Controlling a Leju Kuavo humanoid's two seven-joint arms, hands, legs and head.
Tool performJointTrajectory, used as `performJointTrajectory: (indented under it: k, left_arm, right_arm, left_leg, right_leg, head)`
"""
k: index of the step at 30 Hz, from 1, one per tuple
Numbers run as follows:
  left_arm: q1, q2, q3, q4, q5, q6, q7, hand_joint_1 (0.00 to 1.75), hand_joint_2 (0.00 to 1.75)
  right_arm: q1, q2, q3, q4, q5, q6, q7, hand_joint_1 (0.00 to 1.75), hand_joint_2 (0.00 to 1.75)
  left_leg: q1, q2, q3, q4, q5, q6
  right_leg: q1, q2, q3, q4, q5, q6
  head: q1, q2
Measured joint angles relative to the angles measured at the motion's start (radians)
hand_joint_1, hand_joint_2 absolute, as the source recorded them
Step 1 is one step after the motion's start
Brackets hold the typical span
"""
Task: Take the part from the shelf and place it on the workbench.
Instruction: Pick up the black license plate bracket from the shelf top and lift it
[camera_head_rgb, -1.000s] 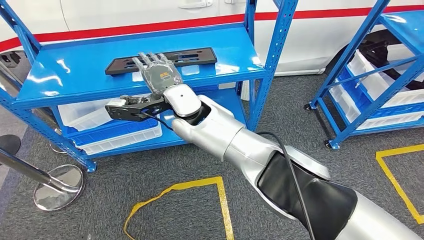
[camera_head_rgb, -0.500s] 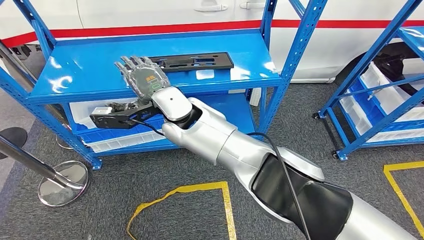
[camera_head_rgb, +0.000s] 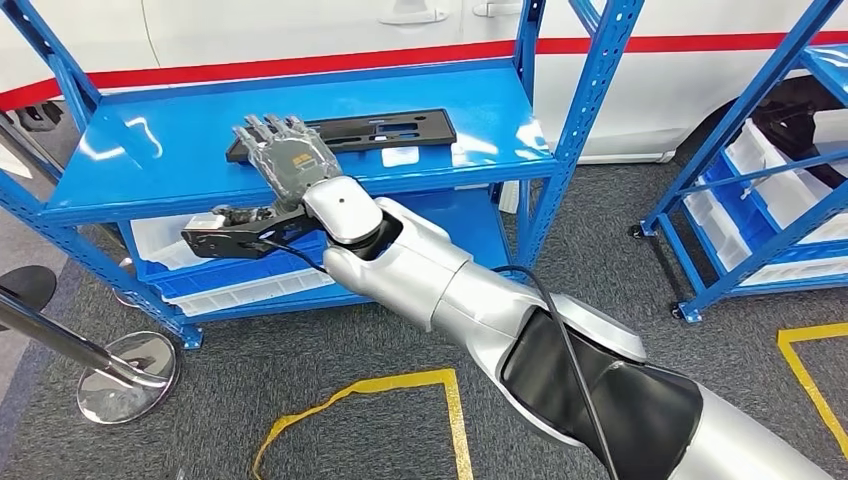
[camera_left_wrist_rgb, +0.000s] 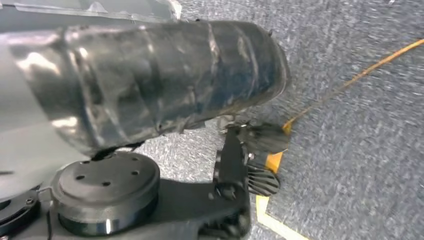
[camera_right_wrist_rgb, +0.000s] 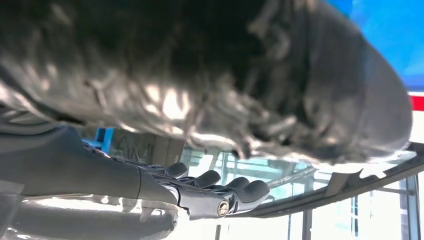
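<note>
The part (camera_head_rgb: 390, 128) is a long flat black plate with cut-outs, lying on the top board of the blue shelf (camera_head_rgb: 150, 160). My right hand (camera_head_rgb: 290, 158) reaches up to the shelf's front edge and lies over the plate's left end, fingers stretched out and apart, nothing gripped. In the right wrist view its dark fingers (camera_right_wrist_rgb: 220, 190) point straight ahead, uncurled. The left wrist view shows my left hand's grey ribbed cover (camera_left_wrist_rgb: 150, 80) above grey carpet; its fingers are in view.
White bins (camera_head_rgb: 240, 290) sit on the shelf's lower board. A blue upright (camera_head_rgb: 560, 150) stands right of the part. A chrome post base (camera_head_rgb: 125, 375) is at the lower left. A second blue rack (camera_head_rgb: 760, 200) stands to the right. Yellow tape (camera_head_rgb: 400, 385) marks the carpet.
The whole picture has shifted as the camera moved. My right hand stays at the plate's left end with its fingers spread; the plate lies where it was on the shelf.
</note>
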Motion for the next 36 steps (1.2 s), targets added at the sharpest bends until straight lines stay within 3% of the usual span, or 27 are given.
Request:
performJointTrajectory:
  k: [2,6,8,10,11,12,13,15,16,18,20,22,25,26,27,28,30,32,36]
  left_arm:
    - [-0.002,0.001,0.0,0.0,0.002,0.001,0.003,0.0,0.0]
    - [0.0,0.001,-0.001,0.0,0.004,0.003,0.005,0.0,0.0]
    - [0.0,0.001,-0.001,0.0,0.004,0.003,0.004,0.0,0.0]
    - [-0.001,0.001,-0.001,0.0,0.005,0.002,0.003,0.0,0.0]
    - [0.0,0.001,-0.001,0.0,0.005,0.002,0.003,0.0,0.0]
    - [0.0,0.001,-0.001,0.0,0.005,0.002,0.002,0.0,0.0]
    - [0.0,0.001,-0.001,0.0,0.006,0.002,0.002,0.0,0.0]
    - [0.0,0.001,-0.001,0.0,0.007,0.002,0.002,0.0,0.0]
    - [0.0,0.001,-0.001,0.0,0.008,0.003,0.002,0.0,0.0]
    - [0.0,0.001,-0.001,0.0,0.01,0.007,0.004,0.0,0.0]
    - [0.001,0.0,-0.001,0.0,0.014,0.013,0.01,0.0,0.0]
    - [0.002,0.0,-0.001,0.0,0.017,0.019,0.019,0.0,0.0]
    - [0.002,0.001,-0.001,0.001,0.023,0.028,0.031,0.0,0.0]
    - [0.002,0.001,-0.001,0.001,0.024,0.029,0.033,0.0,0.0]
    - [0.003,0.001,-0.001,0.001,0.025,0.03,0.034,0.0,0.0]
    - [0.004,0.001,-0.001,0.001,0.026,0.03,0.034,0.0,0.0]
    - [0.003,0.001,-0.001,0.001,0.027,0.031,0.034,0.0,0.0]
    - [0.002,0.002,-0.001,0.001,0.028,0.031,0.034,0.0,0.0]
    - [0.001,0.002,-0.001,0.001,0.029,0.028,0.028,0.0,0.0]
  right_arm:
    - [-0.004,0.0,0.001,0.001,0.0,0.0,0.004,0.0,0.0]
    - [-0.005,-0.001,0.002,0.001,0.013,-0.008,0.015,0.0,0.0]
    - [-0.003,-0.002,0.002,0.002,0.017,-0.01,0.022,0.0,0.0]
    - [0.003,-0.005,0.003,0.004,0.018,-0.01,0.026,0.0,0.0]
    - [0.007,-0.007,0.003,0.006,0.017,-0.009,0.028,0.0,0.0]
    - [0.009,-0.008,0.003,0.008,0.017,-0.006,0.03,0.0,0.0]
    - [0.01,-0.01,0.004,0.01,0.017,-0.001,0.035,0.0,0.0]
    - [0.009,-0.015,0.004,0.015,0.017,0.012,0.049,0.0,0.0]
    - [0.007,-0.019,0.005,0.017,0.016,0.02,0.057,0.0,0.0]
    - [0.007,-0.029,0.005,0.023,0.015,0.034,0.071,0.0,0.0]
    - [0.008,-0.046,0.006,0.03,0.013,0.04,0.081,0.0,0.0]
    - [0.008,-0.063,0.006,0.036,0.012,0.043,0.086,0.0,0.0]
    - [0.011,-0.078,0.006,0.04,0.011,0.051,0.09,0.0,0.0]
    - [0.014,-0.082,0.006,0.042,0.011,0.053,0.091,0.0,0.0]
    - [0.017,-0.086,0.006,0.044,0.011,0.055,0.093,0.0,0.44]
    - [0.018,-0.09,0.006,0.046,0.011,0.055,0.095,0.0,0.87]
    - [0.016,-0.095,0.006,0.047,0.011,0.056,0.097,0.0,1.75]
    - [0.012,-0.098,0.006,0.047,0.011,0.059,0.097,0.0,1.75]
    - [0.013,-0.101,0.006,0.047,0.011,0.065,0.098,0.0,1.75]
  left_leg:
    - [-0.006,0.003,0.032,-0.075,0.015,0.011]
    - [-0.003,0.001,0.049,-0.093,0.005,0.034]
    - [0.0,0.002,0.062,-0.1,0.001,0.047]
    - [-0.001,0.001,0.07,-0.1,-0.005,0.054]
    - [-0.001,0.0,0.073,-0.099,-0.009,0.055]
    - [-0.001,-0.001,0.077,-0.097,-0.013,0.055]
    - [-0.001,-0.003,0.081,-0.095,-0.018,0.053]
    - [-0.002,-0.006,0.091,-0.089,-0.032,0.047]
    - [-0.004,-0.007,0.092,-0.084,-0.038,0.042]
    - [-0.006,-0.009,0.092,-0.08,-0.046,0.033]
    - [-0.003,-0.009,0.092,-0.081,-0.052,0.024]
    - [-0.001,-0.005,0.079,-0.047,-0.076,0.015]
    - [0.0,-0.002,-0.014,0.129,-0.143,0.006]
    - [0.001,-0.002,-0.046,0.178,-0.149,0.004]
    - [0.001,-0.002,-0.064,0.194,-0.137,0.002]
    - [0.001,-0.002,-0.063,0.17,-0.106,0.002]
    - [0.001,-0.001,-0.019,0.048,-0.024,0.006]
    - [-0.003,0.0,0.026,-0.053,0.013,0.014]
    - [-0.003,-0.001,0.046,-0.088,0.002,0.031]
  right_leg:
    - [0.003,0.001,-0.002,0.004,-0.006,0.008]
    - [0.004,-0.003,-0.008,0.021,-0.022,0.029]
    - [0.002,-0.004,-0.05,0.11,-0.064,0.037]
    - [-0.001,-0.004,-0.127,0.244,-0.108,0.042]
    - [-0.003,-0.005,-0.156,0.285,-0.111,0.044]
    - [-0.005,-0.005,-0.168,0.289,-0.095,0.045]
    - [-0.006,-0.005,-0.16,0.255,-0.062,0.044]
    - [-0.008,-0.005,-0.107,0.127,0.014,0.041]
    - [-0.007,-0.004,-0.082,0.071,0.033,0.038]
    - [-0.004,-0.002,-0.059,0.026,0.033,0.031]
    - [-0.003,-0.002,-0.053,0.018,0.029,0.022]
    - [-0.007,-0.001,-0.044,0.009,0.029,0.011]
    - [-0.009,0.0,-0.033,0.004,0.023,0.0]
    - [-0.008,0.0,-0.029,0.004,0.02,-0.001]
    - [-0.008,0.0,-0.025,0.005,0.015,-0.001]
    - [-0.008,0.001,-0.019,0.006,0.01,0.0]
    - [-0.008,0.001,-0.007,0.008,-0.001,0.004]
    - [-0.005,0.002,-0.003,0.01,-0.008,0.012]
    - [-0.002,0.0,-0.006,0.014,-0.019,0.032]
  head:
    - [-0.001,0.0]
    - [0.0,0.0]
    - [0.002,0.0]
    - [0.002,0.0]
    - [0.002,0.0]
    - [0.003,0.0]
    - [0.003,0.0]
    - [0.002,0.0]
    - [0.002,0.0]
    - [0.0,0.0]
    - [0.0,0.0]
    - [-0.002,0.0]
    - [-0.006,0.0]
    - [-0.006,0.0]
    - [-0.006,0.0]
    - [-0.006,0.0]
    - [-0.006,0.0]
    - [-0.005,0.0]
    - [-0.004,0.0]
